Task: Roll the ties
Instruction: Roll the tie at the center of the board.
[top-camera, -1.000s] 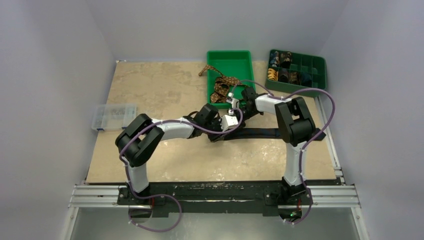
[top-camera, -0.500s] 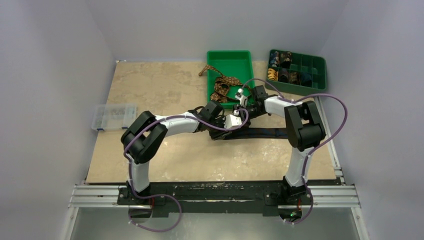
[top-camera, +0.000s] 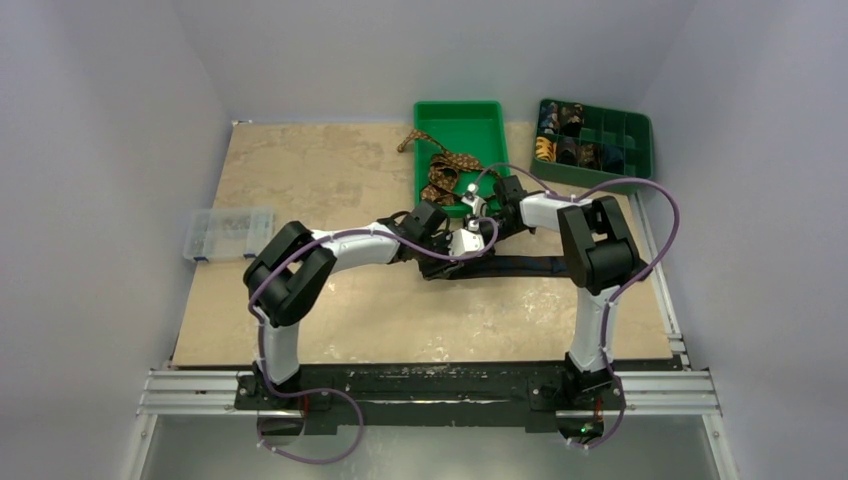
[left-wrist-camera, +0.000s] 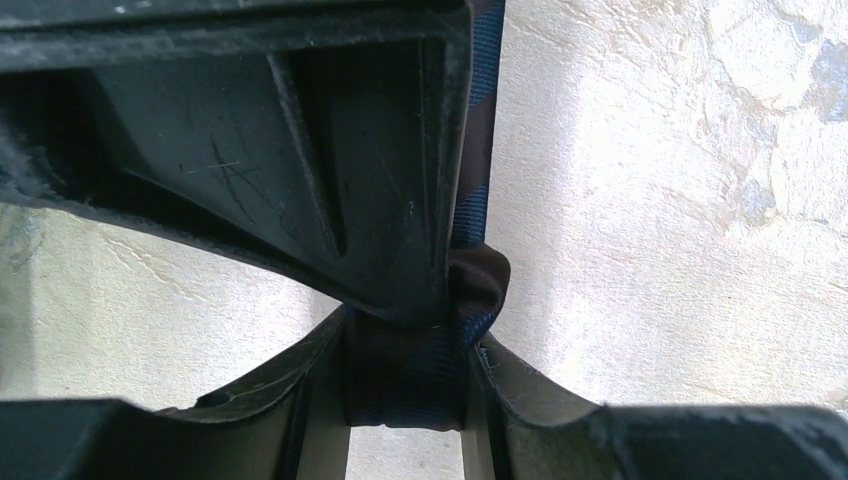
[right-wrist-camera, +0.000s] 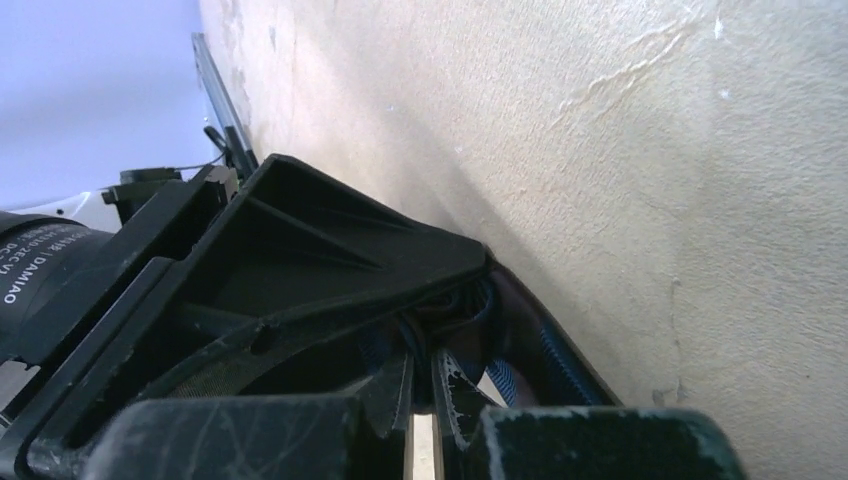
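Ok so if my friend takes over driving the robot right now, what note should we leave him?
Left gripper: shut on the dark tie, at one end.
Right gripper: shut, right beside it; can't tell if it pinches cloth.
Dark tie: mostly flat on the table, only a small fold at the gripped end.
Brown tie: unrolled, draped over the green tray.
Done: some coils sit in the divided box.
Left: roll both ties.
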